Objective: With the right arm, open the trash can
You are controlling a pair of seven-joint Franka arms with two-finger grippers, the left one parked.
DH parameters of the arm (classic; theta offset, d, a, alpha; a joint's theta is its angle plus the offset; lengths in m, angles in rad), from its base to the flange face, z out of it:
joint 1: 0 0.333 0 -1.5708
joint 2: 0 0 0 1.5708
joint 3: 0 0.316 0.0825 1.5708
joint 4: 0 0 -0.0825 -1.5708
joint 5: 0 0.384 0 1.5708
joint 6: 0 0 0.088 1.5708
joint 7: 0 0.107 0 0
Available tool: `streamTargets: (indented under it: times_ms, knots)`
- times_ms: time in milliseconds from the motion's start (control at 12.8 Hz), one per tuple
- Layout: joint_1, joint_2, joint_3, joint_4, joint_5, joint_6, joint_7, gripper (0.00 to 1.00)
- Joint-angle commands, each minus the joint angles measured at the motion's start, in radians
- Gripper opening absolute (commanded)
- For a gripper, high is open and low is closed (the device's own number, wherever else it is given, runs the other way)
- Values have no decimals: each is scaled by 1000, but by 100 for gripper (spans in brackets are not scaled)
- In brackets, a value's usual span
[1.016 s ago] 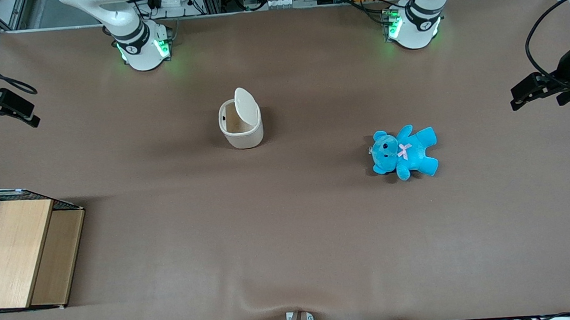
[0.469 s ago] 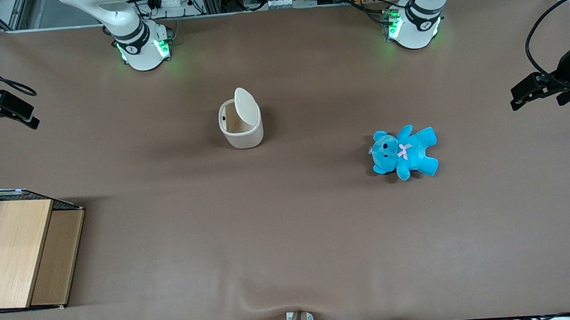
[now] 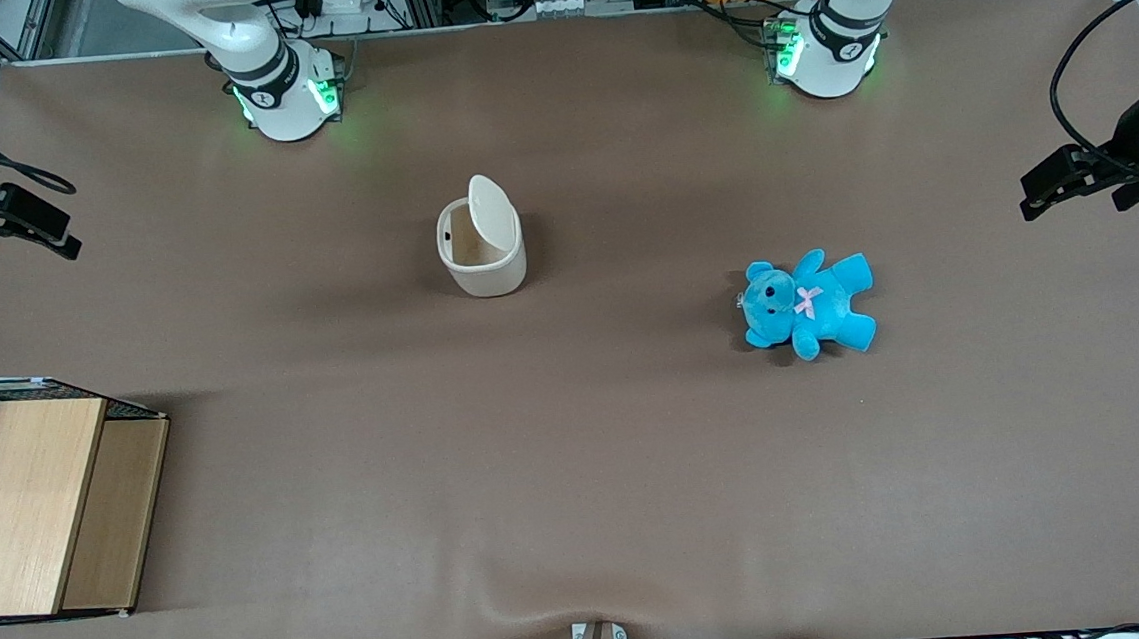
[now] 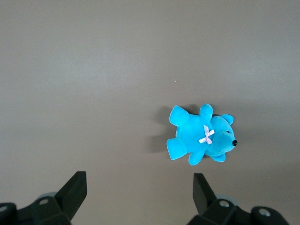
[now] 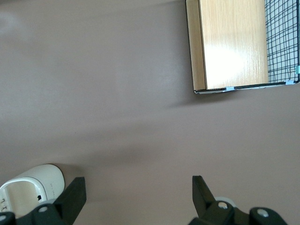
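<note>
The cream-white trash can stands on the brown table, about midway between the two arm bases. Its flip lid is tilted up on edge, so the inside of the bin shows. The right arm's black gripper hangs at the working arm's end of the table, well away from the can, about as far from the front camera as the can. In the right wrist view the gripper is open over bare table with nothing between its fingers, and the trash can shows just beside one fingertip.
A wire box with a wooden top sits at the working arm's end, nearer the front camera; the right wrist view also shows this wire box. A blue teddy lies toward the parked arm's end.
The right gripper has stayed still at the table's end. The trash can, its raised lid and the teddy have not moved.
</note>
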Motion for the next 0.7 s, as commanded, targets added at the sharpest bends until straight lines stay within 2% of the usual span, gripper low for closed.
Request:
streamTargets:
  times_ms: [0,625]
  knots:
    - [-7,15,2,23,-20,-14,-11,100]
    - [-10,77,2,97,-16,-9,-13,100]
